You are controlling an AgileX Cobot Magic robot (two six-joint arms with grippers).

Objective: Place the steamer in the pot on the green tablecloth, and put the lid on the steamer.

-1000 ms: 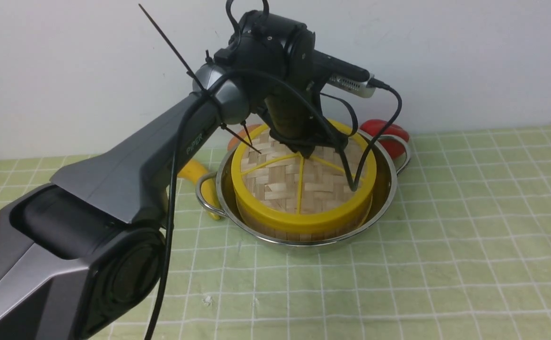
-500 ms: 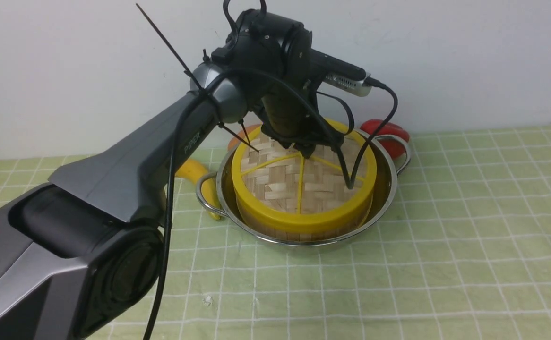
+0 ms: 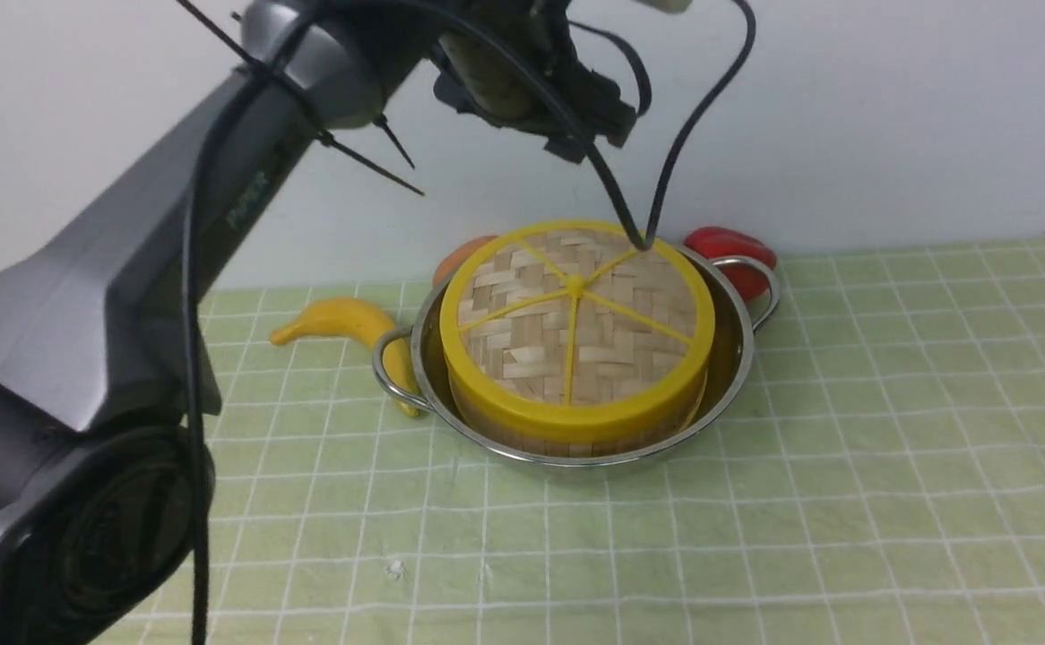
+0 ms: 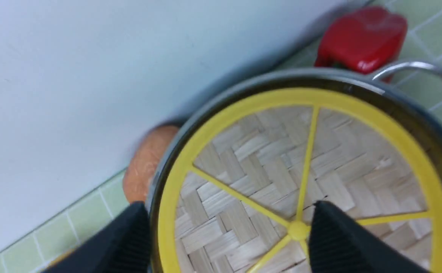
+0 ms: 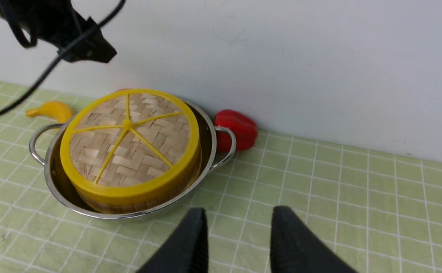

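A: The left gripper (image 4: pixel 228 204) is seen spread wide above the lid (image 3: pixel 576 313), with nothing held and nothing touched.

B: Confirmed. The lid is found seated flat on the steamer (image 3: pixel 558 443). The steamer is set inside the pot (image 3: pixel 730 358), and the pot is placed on the green tablecloth (image 3: pixel 845 448), close to the wall.

A: So both steps are judged done. What is noted around the pot?

B: 1 banana (image 3: pixel 334 318) is seen just beside the left handle, and 1 red pepper (image 3: pixel 729 246) by the right handle. An orange item (image 3: pixel 464 251) is half hidden behind the far rim.

A: What could be spoiled from here?

B: A black cable (image 3: pixel 657 179) is hung from the left wrist down to the lid's far rim. Whether the rim is touched cannot be told. If the arm were swung away low, the rim could be snagged and the lid dragged askew.

A: And the pincers?

B: The left is spread wide and is clear of the lid. The right gripper (image 5: pixel 240 212) is held over bare cloth, well apart from the pot. Its 2 fingers are parted by a moderate gap, with nothing pinched.
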